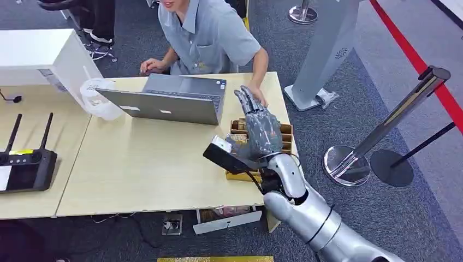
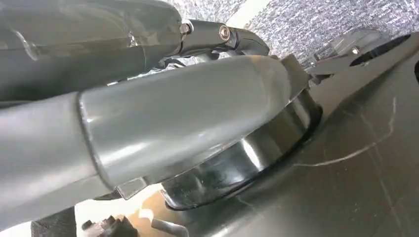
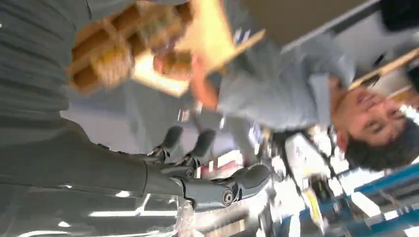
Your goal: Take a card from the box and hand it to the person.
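Fingers (image 1: 248, 103) of the silver right hand (image 1: 261, 131) are stretched out straight, holding nothing, right above the brown compartmented cardboard box (image 1: 286, 136) of cards, with the grey-shirted person (image 1: 210, 38) just behind it.

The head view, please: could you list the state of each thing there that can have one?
Laptop: lid open, on the table.
Box: open-topped, cardboard dividers showing, at the table's right edge.
Right hand: raised over the box, fingers extended; whether it holds a card I cannot tell.
Person's hand: resting on the table just beyond the box.
Router: lying flat, antennas up.
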Robot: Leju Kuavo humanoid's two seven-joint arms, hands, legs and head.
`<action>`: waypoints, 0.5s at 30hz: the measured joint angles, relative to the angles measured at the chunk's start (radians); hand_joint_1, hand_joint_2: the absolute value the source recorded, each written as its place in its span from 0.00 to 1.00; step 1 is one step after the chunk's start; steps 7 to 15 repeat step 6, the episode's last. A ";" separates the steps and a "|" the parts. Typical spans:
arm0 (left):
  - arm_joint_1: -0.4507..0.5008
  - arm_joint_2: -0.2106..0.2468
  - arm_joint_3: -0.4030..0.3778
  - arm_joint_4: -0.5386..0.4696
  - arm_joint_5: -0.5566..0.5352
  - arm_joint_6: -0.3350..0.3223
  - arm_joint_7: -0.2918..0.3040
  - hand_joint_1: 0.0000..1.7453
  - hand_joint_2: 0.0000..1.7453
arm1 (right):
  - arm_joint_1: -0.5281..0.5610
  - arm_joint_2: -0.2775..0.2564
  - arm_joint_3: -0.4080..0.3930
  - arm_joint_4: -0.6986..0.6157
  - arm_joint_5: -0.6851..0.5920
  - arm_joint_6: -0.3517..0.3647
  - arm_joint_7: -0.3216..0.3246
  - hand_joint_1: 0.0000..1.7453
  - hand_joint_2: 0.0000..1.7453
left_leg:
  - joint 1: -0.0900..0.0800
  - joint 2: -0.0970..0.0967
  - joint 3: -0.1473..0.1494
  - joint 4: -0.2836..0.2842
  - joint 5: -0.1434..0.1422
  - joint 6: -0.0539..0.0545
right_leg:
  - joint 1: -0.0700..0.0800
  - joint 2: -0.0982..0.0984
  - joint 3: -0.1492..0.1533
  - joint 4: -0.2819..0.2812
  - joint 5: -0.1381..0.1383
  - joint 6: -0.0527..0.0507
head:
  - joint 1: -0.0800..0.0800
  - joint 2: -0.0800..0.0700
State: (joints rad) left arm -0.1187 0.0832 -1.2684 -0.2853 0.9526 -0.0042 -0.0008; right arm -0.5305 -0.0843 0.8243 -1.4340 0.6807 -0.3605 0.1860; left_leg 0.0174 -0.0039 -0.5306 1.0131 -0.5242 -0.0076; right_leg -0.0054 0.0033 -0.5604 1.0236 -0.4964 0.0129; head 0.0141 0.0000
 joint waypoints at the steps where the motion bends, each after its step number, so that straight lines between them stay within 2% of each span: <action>1: 0.000 -0.002 0.001 0.000 0.006 0.005 0.000 0.00 0.00 | 0.024 0.000 -0.005 -0.021 -0.050 -0.002 -0.023 0.00 1.00 | 0.000 0.000 0.000 0.000 0.000 0.000 | 0.000 0.000 0.000 0.000 0.000 0.000 | 0.000 0.000; 6: 0.003 -0.008 0.018 0.001 0.036 0.022 0.011 0.00 0.00 | 0.149 0.006 -0.034 -0.094 -0.205 -0.066 -0.117 0.00 1.00 | 0.000 0.000 0.000 0.000 0.000 0.000 | 0.000 0.000 0.000 0.000 0.000 0.000 | 0.000 0.000; 15: 0.003 -0.008 0.018 0.001 0.036 0.022 0.011 0.00 0.00 | 0.149 0.006 -0.034 -0.094 -0.205 -0.066 -0.117 0.00 1.00 | 0.000 0.000 0.000 0.000 0.000 0.000 | 0.000 0.000 0.000 0.000 0.000 0.000 | 0.000 0.000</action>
